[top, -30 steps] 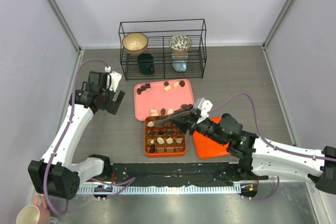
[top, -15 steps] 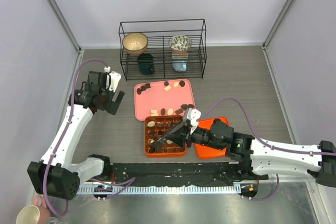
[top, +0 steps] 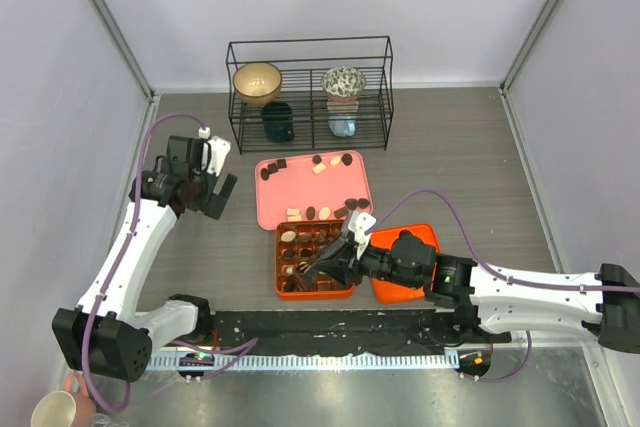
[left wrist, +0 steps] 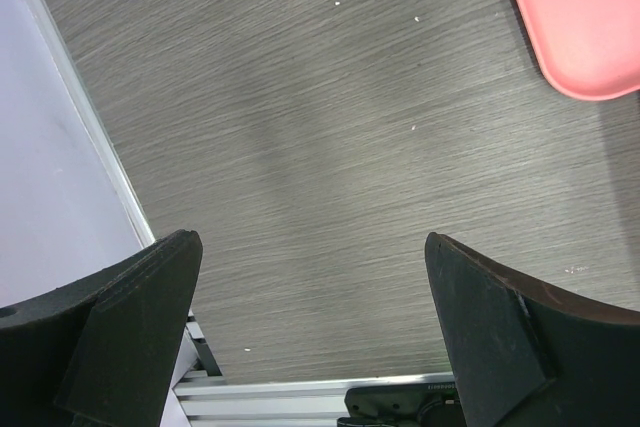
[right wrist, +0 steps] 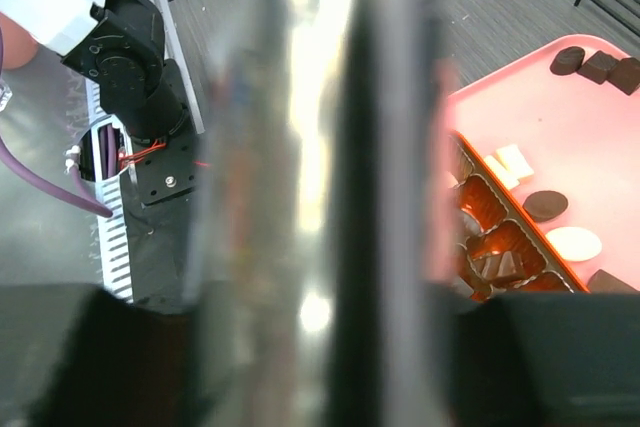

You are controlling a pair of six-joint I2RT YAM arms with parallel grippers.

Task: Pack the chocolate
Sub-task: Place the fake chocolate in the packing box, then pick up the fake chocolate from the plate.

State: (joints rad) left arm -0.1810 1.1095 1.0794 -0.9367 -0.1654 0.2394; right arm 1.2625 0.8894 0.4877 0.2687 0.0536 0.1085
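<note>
The right end effector (top: 318, 269) sits low over the near-left cells of the orange gridded box (top: 278, 247). A blurred streak shows between its fingers in the wrist view, and they are apart. The step looks like setting chocolate (top: 306, 268) into a cell. Several cells are filled, and more pieces lie on the pink tray (top: 300, 182). The next move calls for a clean lift and a reach to the tray. The left end effector (left wrist: 310, 247) hangs with its jaws wide apart over the tabletop (left wrist: 300, 127), near the tray.
</note>
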